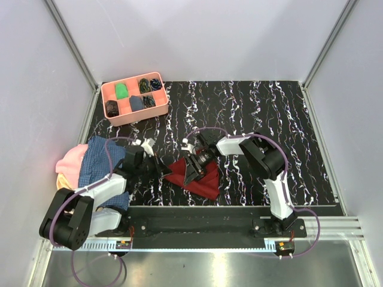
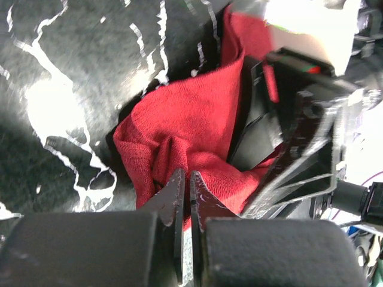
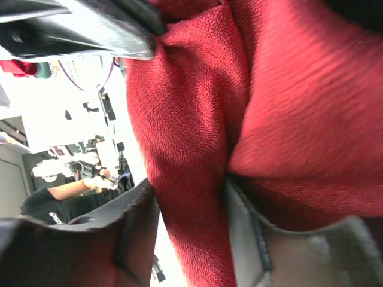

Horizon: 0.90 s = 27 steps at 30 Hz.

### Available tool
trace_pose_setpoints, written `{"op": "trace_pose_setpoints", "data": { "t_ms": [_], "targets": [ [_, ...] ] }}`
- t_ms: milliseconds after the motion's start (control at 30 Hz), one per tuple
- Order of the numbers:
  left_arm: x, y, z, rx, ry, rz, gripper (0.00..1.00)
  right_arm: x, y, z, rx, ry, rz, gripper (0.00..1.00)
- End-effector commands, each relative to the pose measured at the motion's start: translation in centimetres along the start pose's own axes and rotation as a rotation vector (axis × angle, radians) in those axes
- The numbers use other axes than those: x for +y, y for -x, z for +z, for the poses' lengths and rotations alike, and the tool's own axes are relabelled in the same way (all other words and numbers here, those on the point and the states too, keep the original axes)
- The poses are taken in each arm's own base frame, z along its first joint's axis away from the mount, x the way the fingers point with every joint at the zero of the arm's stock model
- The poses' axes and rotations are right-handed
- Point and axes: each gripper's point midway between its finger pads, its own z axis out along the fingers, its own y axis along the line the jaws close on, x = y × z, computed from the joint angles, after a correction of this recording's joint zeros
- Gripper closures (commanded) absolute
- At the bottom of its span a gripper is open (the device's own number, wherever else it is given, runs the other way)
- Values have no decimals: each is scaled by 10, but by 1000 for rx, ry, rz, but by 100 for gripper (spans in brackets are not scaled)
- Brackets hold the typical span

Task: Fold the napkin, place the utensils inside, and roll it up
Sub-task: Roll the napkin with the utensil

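Top external: napkin (image 1: pixel 203 179) is seen bunched on counter (image 1: pixel 269 107), near front edge | left pincer (image 2: pixel 185 179) closed on a fold | right pincer (image 3: pixel 190 197) opening at cloth | gripped at one point, likely for folding

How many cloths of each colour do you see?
Dark red napkin: 1
Blue checked cloth: 1
Pink cloth: 1
Total: 3
A yellowish edge peeks out under the pink cloth; whether it is a fourth cloth cannot be told.
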Motion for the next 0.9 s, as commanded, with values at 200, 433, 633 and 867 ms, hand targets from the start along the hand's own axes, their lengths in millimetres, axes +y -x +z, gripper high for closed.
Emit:
{"op": "trace_pose_setpoints", "data": {
  "t_ms": [200, 433, 633, 867],
  "targets": [
    [32, -5, -3, -11, 188, -109, 100, 35, 40, -45, -195, -180, -198, 28],
    [31, -2, -3, -3, 218, -146, 100, 38, 36, -76, -325, -434, -375, 22],
    [33, 2, -1, 8, 247, -158, 100, 43, 6, -56, -301, -581, -474, 24],
    [33, 4, 0, 11, 248, -161, 100, 35, -16, -32, -287, -612, -458, 25]
  ]
}}
